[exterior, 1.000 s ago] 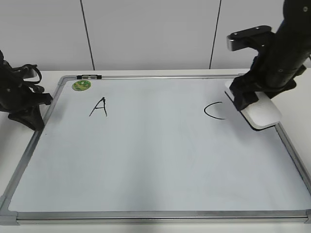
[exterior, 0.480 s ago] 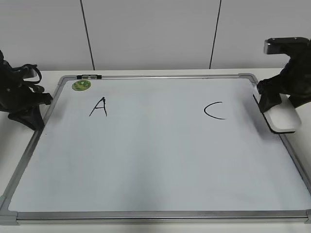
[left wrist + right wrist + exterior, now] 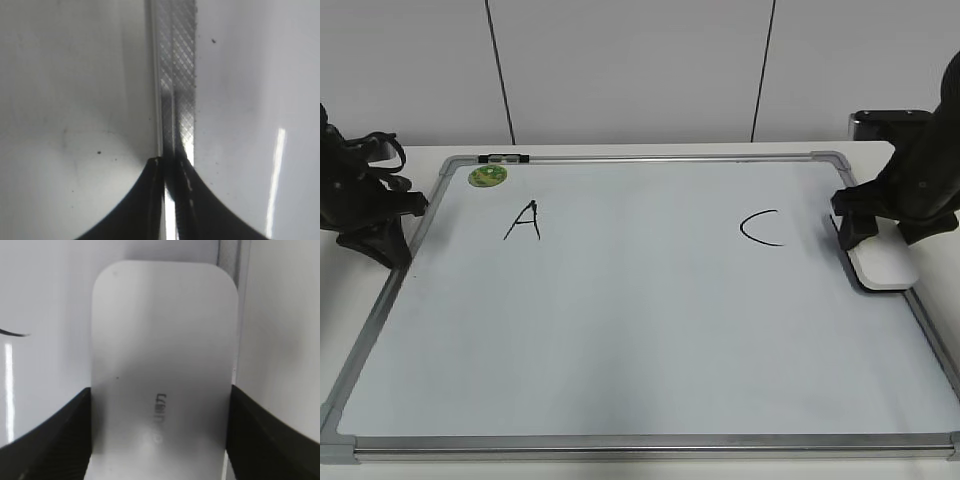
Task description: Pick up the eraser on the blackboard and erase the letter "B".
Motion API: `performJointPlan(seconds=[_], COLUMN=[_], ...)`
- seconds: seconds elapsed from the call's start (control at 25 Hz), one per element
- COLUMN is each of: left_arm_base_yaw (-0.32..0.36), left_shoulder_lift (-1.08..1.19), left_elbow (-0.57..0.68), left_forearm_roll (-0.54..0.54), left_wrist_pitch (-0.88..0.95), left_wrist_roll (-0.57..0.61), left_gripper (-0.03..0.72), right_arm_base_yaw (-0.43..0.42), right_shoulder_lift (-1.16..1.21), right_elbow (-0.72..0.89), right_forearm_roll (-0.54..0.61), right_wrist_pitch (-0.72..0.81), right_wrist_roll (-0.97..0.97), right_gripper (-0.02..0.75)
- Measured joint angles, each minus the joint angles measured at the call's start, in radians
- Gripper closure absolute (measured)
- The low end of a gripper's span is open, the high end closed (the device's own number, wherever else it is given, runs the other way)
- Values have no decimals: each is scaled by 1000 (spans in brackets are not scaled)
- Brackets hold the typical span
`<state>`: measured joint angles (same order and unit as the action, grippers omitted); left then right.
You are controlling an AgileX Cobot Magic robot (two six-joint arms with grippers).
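Right hand (image 3: 160, 432) clamps the eraser (image 3: 162, 365) (left hand (image 3: 170, 200) pinched closed) at blackboard (image 3: 620, 330) edge.

wall: pale grey-white panelled wall (image 3: 620, 70) stood behind the table, split by two thin dark vertical seams | furniture: white flat tabletop (image 3: 420, 155) met the wall along a straight edge and showed as a narrow strip at the back and far left | light: even and soft, no hard shadows on the wall
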<state>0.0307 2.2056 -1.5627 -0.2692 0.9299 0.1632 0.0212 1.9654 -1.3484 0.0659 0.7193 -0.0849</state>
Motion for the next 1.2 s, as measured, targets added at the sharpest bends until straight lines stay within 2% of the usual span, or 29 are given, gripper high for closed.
performJointPlan(seconds=[0.32,0.84,1.2], left_arm_base_yaw=[0,0,0], left_shoulder_lift=[0,0,0], left_elbow=[0,0,0], left_forearm_roll=[0,0,0], left_wrist_pitch=[2,2,2], left_wrist_roll=[0,0,0], left_gripper=[643,643,642], right_arm_base_yaw=[0,0,0], right_shoulder_lift=[17,19,19], right_elbow=[0,0,0], right_forearm_roll=[-66,-36,-33], right_wrist_pitch=[-19,-40,-51], right_wrist_roll=[56,61,61], right_gripper=[191,190,132])
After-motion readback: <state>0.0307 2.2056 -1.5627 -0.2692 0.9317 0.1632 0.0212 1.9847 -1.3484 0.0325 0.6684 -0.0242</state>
